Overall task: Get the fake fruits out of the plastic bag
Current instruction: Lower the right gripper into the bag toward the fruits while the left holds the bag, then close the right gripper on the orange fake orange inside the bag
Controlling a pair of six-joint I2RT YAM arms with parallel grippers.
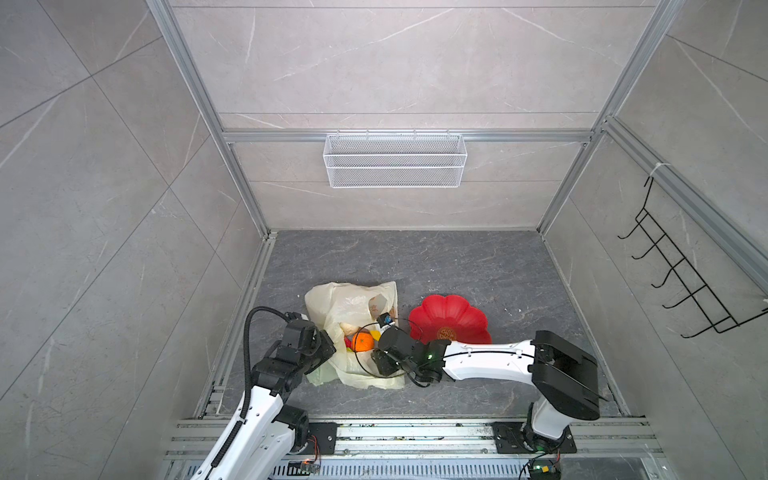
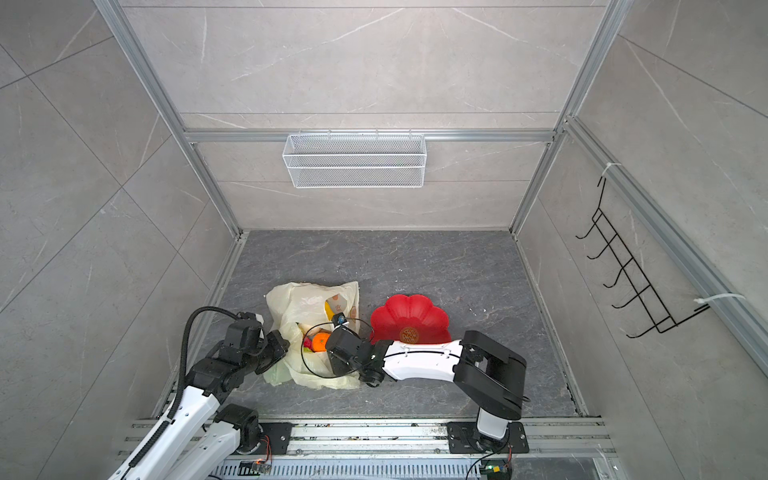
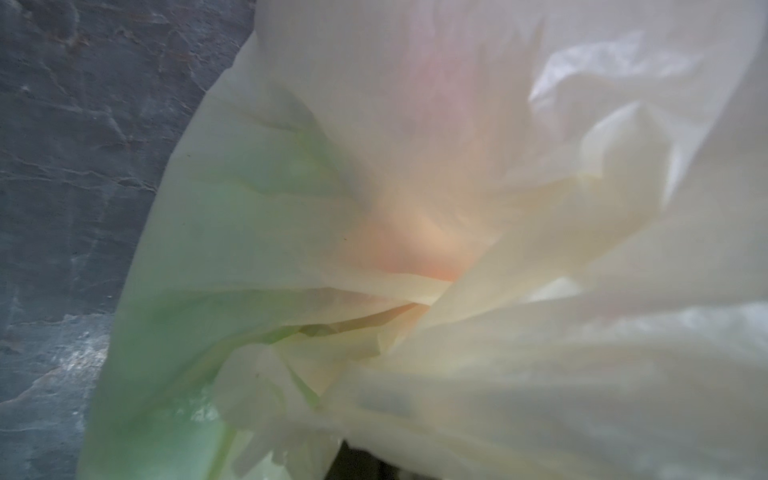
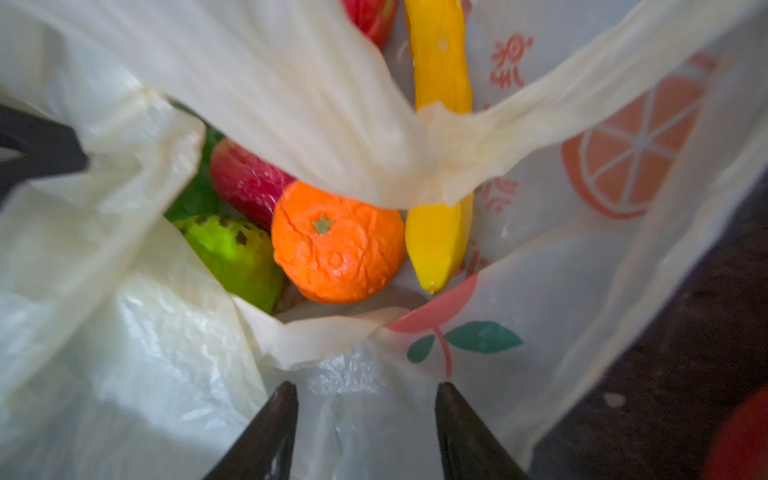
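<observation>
**Half parted over the bag mouth; clamped on the bag's edge**

At the right gripper (image 4: pixel 368 388): jaws parted to a middling gap, closed on nothing, poised over thin film at the near lip of the plastic bag (image 4: pixel 145 353). Touching that film or just clear of it: cannot tell.

Just ahead of those tips, inside the open mouth: an orange (image 4: pixel 336 245), touching a banana (image 4: pixel 436 241) on one flank, with a red apple (image 4: pixel 245 183) and a green round fruit (image 4: pixel 237 253) on the other. Beyond the orange, a loop handle (image 4: pixel 324 124) stretched across the mouth, covering part of banana and apple.

At the left gripper (image 1: pixel 328 347): shut tight, pinching the bag's side, with film drawn in pleats toward the jaws in the left wrist view. Fingers themselves hidden.

Off to the side of the right jaws, outside the bag: a red flower-shaped plate (image 1: pixel 449 320).
</observation>
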